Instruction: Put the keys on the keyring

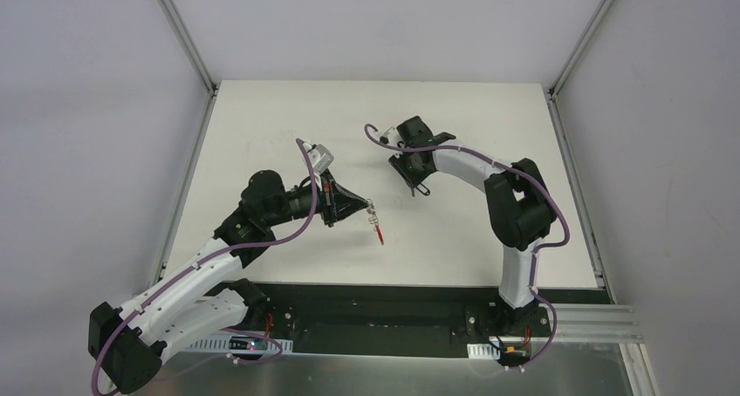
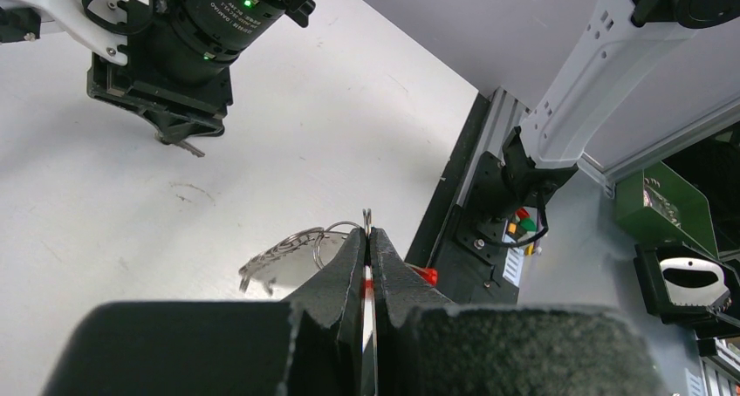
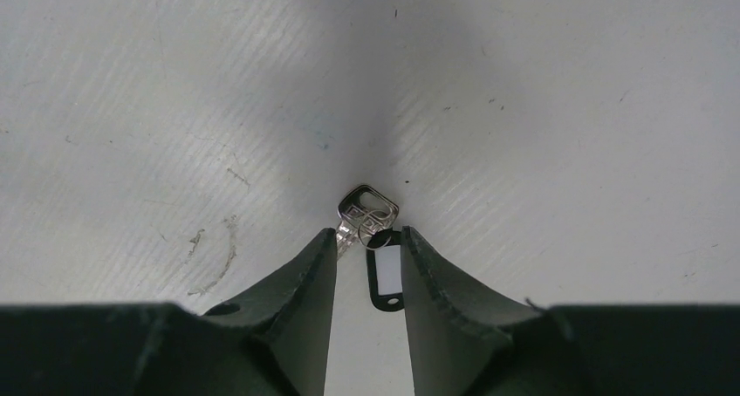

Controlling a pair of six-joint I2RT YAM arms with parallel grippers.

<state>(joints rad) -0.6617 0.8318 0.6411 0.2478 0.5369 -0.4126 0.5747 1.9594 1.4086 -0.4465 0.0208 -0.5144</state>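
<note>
My left gripper (image 1: pixel 369 206) (image 2: pixel 367 235) is shut on the keyring (image 1: pixel 376 220) (image 2: pixel 367 214), held above the table's middle. The thin silver ring pokes out past the fingertips, and the red curved piece (image 1: pixel 380 233) (image 2: pixel 425 276) hangs below. Small loops and a flat silver piece (image 2: pixel 266 262) dangle to the left. My right gripper (image 1: pixel 417 185) (image 3: pixel 369 234) points down at the table farther back. Its fingers stand apart on either side of a silver key (image 3: pixel 366 208) and its black oval tag (image 3: pixel 384 278). The key's blade runs under the left finger and the tag lies against the right one.
The white table (image 1: pixel 262 126) has metal frame rails along its left (image 1: pixel 185 38) and right (image 1: pixel 583 38) sides. A black strip with the arm bases (image 1: pixel 384 322) runs along the near edge. A faint scuff (image 3: pixel 214 261) marks the table left of the key.
</note>
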